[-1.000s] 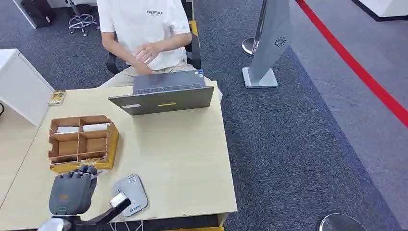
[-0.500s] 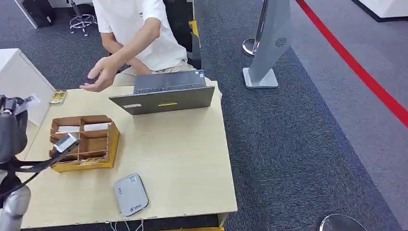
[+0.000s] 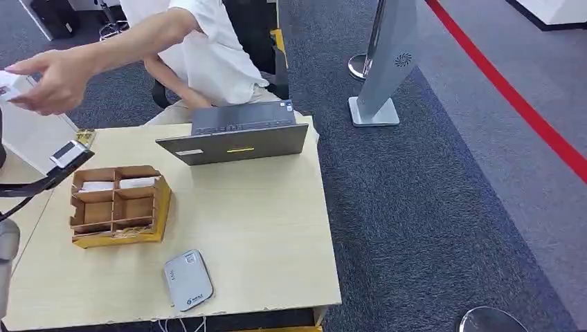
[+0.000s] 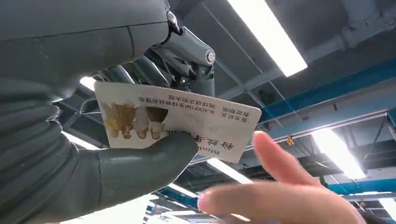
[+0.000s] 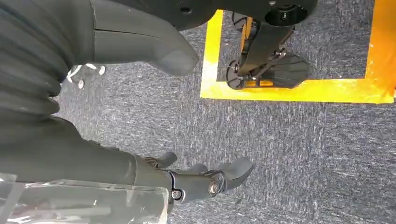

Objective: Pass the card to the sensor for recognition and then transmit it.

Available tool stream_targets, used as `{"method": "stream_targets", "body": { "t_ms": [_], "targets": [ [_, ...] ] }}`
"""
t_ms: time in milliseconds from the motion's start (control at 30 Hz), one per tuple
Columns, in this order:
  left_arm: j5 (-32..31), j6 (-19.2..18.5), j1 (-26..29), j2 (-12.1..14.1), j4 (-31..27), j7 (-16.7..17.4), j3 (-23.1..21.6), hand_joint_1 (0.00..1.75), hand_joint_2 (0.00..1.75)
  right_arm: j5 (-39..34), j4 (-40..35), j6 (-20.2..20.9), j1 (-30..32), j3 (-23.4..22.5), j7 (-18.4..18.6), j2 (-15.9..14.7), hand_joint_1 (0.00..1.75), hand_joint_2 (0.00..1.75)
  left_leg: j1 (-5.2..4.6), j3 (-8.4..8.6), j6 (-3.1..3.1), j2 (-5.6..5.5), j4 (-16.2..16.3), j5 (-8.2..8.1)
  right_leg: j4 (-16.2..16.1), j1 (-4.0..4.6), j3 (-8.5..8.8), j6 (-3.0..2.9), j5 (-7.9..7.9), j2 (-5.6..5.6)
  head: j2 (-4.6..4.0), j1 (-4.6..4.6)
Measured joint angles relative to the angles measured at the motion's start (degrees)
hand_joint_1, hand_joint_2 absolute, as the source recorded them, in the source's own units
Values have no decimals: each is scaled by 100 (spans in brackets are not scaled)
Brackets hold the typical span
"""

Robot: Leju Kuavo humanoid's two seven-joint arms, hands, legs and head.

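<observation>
My left hand (image 4: 107, 168) is raised high at my left and pinches a white printed card (image 4: 187, 119) between its thumb and fingers. In the head view a corner of the card (image 3: 5, 86) shows at the far left edge. A person's hand (image 3: 55, 79) reaches across to it, and their fingers (image 4: 280, 196) are right at the card's free edge; I cannot tell if they grip it. The grey card sensor (image 3: 187, 280) lies flat near the table's front edge. My right hand (image 5: 205, 179) hangs over the carpet with its fingers apart, holding nothing.
A brown divided box (image 3: 119, 204) sits on the left of the wooden table (image 3: 263, 228), and an open grey laptop (image 3: 239, 138) stands at the far edge. The person sits behind it. A white cabinet (image 3: 31, 131) is at the left, a grey stand (image 3: 387, 62) on the carpet to the right.
My left arm has lifted the card from near the sensor up and out past the left edge. The person has stretched an arm from their lap across to the card.
</observation>
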Motion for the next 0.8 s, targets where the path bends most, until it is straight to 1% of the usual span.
{"method": "stream_targets", "body": {
  "t_ms": [267, 400, 533, 600, 633, 700, 800],
  "targets": [
    [0, -4, -26, 0, 96, 0, -2, 175, 175, -2, 0, -2, 1, 9, 4, 0, 0, 175, 0, 0, 0, 2, 0, 1, 0, 0, -1, 0, 0, 3, 0, 0],
    [9, -223, -158, 0, 162, 66, -33, 175, 175, 0, 2, 0, 5, 13, 33, 0, 0, 175, 1, -3, 0, 9, 1, 1, 1, 1, -7, -1, 1, 12, 0, 0],
    [15, -545, -587, 13, 387, 181, -179, 175, 175, 46, 2, 4, 1, 46, 70, 0, 0, 175, 1, -8, 0, 11, 2, 1, 1, 1, -10, -1, 3, 13, 0, 0],
    [15, -634, -774, 33, 520, 208, -264, 175, 175, 57, 0, 7, 0, 50, 77, 0, 0, 175, 0, -9, 0, 18, 2, 0, 2, 0, -13, -1, 3, 19, 0, 0],
    [15, -671, -846, 31, 566, 210, -293, 0, 175, 61, 0, 7, -1, 54, 79, 0, 0, 175, 0, -9, 0, 23, 2, 0, 2, 0, -15, -1, 4, 25, 0, 0],
    [80, -724, -959, 31, 655, 223, -356, 0, 175, 59, 0, 7, -2, 57, 76, 0, 0, 175, 0, -10, -1, 26, 2, -1, 2, 0, -16, -1, 4, 29, 0, 0],
    [242, -706, -1000, 28, 719, 273, -398, 0, 175, 48, 0, 0, -1, 59, 63, 0, 0, 175, 0, -10, -1, 25, 2, -2, 2, 0, -18, -2, 3, 29, 0, 0]
  ]
}}
